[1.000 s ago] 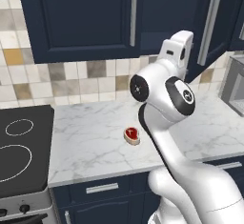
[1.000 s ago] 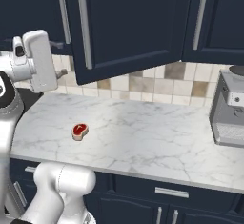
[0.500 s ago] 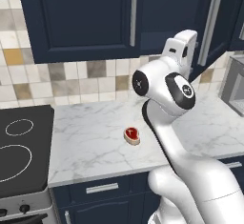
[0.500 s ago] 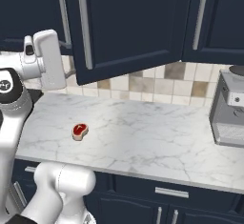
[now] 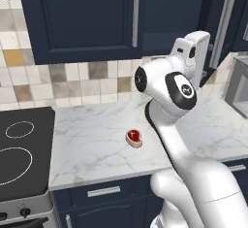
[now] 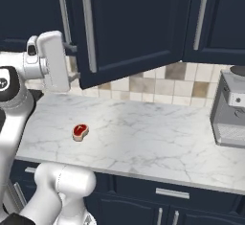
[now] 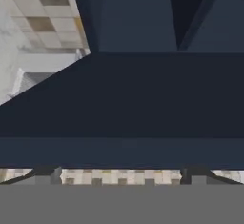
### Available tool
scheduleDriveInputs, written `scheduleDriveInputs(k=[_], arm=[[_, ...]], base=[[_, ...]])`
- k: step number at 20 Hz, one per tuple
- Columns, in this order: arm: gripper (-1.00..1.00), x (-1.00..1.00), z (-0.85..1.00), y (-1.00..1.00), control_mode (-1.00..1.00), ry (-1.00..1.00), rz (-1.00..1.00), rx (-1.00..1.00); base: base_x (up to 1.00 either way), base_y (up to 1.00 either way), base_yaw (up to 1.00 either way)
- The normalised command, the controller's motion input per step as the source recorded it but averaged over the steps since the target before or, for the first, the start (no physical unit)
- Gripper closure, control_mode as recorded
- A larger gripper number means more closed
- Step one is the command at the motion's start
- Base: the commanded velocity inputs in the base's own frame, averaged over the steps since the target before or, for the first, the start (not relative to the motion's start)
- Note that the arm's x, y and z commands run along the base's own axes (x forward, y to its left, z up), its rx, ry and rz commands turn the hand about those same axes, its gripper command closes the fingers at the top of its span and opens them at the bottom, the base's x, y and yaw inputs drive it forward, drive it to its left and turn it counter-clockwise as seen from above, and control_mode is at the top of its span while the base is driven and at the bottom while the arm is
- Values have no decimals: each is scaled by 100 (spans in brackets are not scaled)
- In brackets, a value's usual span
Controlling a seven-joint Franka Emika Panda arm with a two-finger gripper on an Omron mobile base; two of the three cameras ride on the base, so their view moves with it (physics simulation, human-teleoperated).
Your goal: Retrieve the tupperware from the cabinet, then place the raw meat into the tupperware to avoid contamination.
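Hand (image 6: 72,62) at cabinet (image 6: 129,23) door edge, fingers spread, raw meat (image 6: 80,131) well below.

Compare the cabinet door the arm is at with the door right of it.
In the right base view, the cabinet door by the gripper is swung partly open, its lower edge slanting out over the counter; the right door is shut and flush. The open door's handle looks longer than the right handle. Both are navy, with vertical silver handles.
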Motion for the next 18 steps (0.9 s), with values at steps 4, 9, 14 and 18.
scheduleDriveInputs(k=[4,9,14,18], arm=[[-100,-24,-3,-44,-100,3,-20,0],[-100,-1,-18,-70,-100,2,-18,0],[-100,0,-27,-85,-100,3,-6,3],[-100,0,-27,-94,-100,4,-1,9]], base=[[0,0,0],[0,0,0],[0,0,0],[0,0,0]])
